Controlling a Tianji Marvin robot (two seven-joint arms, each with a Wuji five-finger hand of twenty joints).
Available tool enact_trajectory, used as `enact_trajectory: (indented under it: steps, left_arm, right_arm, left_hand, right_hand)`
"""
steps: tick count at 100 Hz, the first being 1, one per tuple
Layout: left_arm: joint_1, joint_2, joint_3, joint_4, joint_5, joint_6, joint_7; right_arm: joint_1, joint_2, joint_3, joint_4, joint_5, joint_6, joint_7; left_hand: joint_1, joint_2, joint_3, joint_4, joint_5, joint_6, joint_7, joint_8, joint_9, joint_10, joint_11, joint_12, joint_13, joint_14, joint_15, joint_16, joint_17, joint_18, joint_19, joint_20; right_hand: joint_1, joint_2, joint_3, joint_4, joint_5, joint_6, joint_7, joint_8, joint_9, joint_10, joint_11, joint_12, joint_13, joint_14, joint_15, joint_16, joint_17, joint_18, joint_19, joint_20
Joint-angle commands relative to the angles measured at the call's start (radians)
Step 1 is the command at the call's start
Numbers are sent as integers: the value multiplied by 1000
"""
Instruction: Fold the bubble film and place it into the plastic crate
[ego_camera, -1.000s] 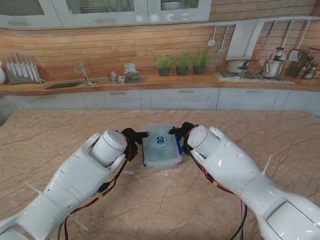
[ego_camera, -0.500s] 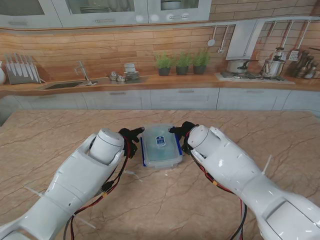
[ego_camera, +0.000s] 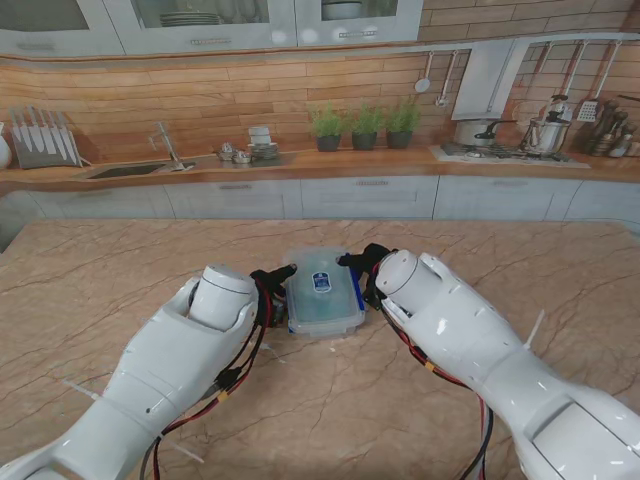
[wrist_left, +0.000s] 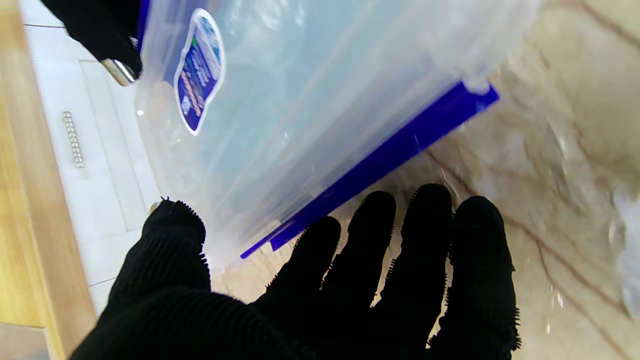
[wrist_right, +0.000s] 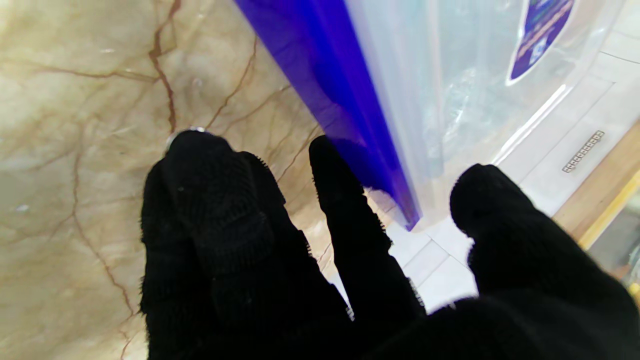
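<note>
The plastic crate (ego_camera: 322, 292) is a clear lidded box with blue side latches and a blue label, in the middle of the table. My left hand (ego_camera: 272, 280) in its black glove is at the crate's left side, open. In the left wrist view its thumb (wrist_left: 172, 235) and fingers (wrist_left: 425, 240) are spread around the crate's near corner by the blue latch (wrist_left: 380, 155). My right hand (ego_camera: 360, 270) is at the crate's right side, partly closed, with its index fingertip (wrist_right: 332, 160) against the blue latch (wrist_right: 325, 80). A glossy clear patch (wrist_left: 625, 235) on the table may be the bubble film.
The marble table (ego_camera: 330, 420) stretches around the crate. Behind it runs a kitchen counter with a sink (ego_camera: 130, 170), potted plants (ego_camera: 365, 128) and a stove (ego_camera: 490, 150). My two white forearms fill the near part of the stand view.
My left hand drew back from the crate, then came in again slightly nearer to me. The right hand and the crate have stayed still.
</note>
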Motion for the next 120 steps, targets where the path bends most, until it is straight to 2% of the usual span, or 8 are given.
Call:
enact_trajectory:
  steps: [1,25,41,49,75,94,105,120]
  left_arm:
    - [17,-14,8,18,-20,0,-16]
    - [22,-25,11,37,-115,-17,-34]
    - [13,-32,16,57,-155,-33,-43]
    - [14,-42,9,64,-195,-53,-21]
    - [20,-62,-11,66,-275,-106,53]
    - [35,-72,-36,43,-345,-146,123]
    - [46,-75,-50,24,-389,-162,160]
    - [56,-77,-63,5,-435,-187,203]
  right_arm:
    - [-3,-4,1,-6,3,-2,3]
    - [-2,-2,1,-9,5,-1,11]
    - [-3,-1,4,-11,7,-1,12]
    - [-2,0,3,-11,7,-2,14]
    - [0,1,-1,-10,9,9,25]
    - [3,0,-2,-8,11,18,28]
    - [5,0,0,-3,12,18,30]
    - [7,-1,2,1,13,19,28]
  left_hand:
    - [-13,46,-25,26,-24,-36,-28,-9,-68,10,-69,-40,-95,-25,-163,-73,-41,-22,-23,-25]
    - [-16,55,-27,26,-36,-84,-12,-4,-80,-74,-80,-49,-133,-35,-188,-87,-94,-34,-29,-41]
    - [-19,64,-29,26,-98,-116,-12,-2,-169,-120,-113,-65,-189,-80,-225,-106,-168,-68,-86,-83]
    - [-18,64,-28,27,-133,-130,10,9,-206,-131,-112,-66,-208,-66,-222,-106,-186,-77,-91,-98]
    - [-3,48,-25,30,-169,-146,61,33,-209,-144,-89,-56,-191,-62,-189,-92,-179,-96,-56,-95]
    - [32,25,-13,39,-218,-157,98,49,-245,-143,-66,-42,-224,-130,-181,-81,-220,-157,-76,-112]
    - [56,16,-8,41,-237,-162,109,53,-253,-142,-57,-37,-222,-144,-180,-75,-233,-184,-91,-124]
    - [76,11,0,45,-253,-155,128,56,-241,-131,-20,-17,-153,-130,-36,42,-206,-197,-5,-88]
  right_hand:
    - [-15,28,-23,33,5,-29,-2,9,-12,4,10,14,-10,28,-4,8,-7,27,-1,15]
    - [-14,29,-25,35,5,-31,-4,10,-13,5,10,14,-11,28,-4,8,-8,26,-1,16]
    - [-14,28,-26,36,5,-31,-4,12,-12,4,10,14,-12,28,-4,8,-9,25,0,17]
    - [-11,21,-26,37,5,-32,-5,12,-12,2,10,14,-12,28,-4,9,-9,24,1,18]
    - [-6,19,-21,39,3,-34,-6,14,-12,0,9,14,-12,26,-5,9,-8,23,2,20]
    - [-7,24,-20,40,2,-34,-7,15,-13,-2,9,14,-12,25,-5,9,-9,22,3,22]
    - [-7,26,-21,40,1,-36,-8,16,-15,-2,8,14,-14,25,-6,9,-10,22,3,23]
    - [-8,28,-22,40,1,-37,-8,17,-15,-4,9,14,-17,25,-7,9,-12,17,6,25]
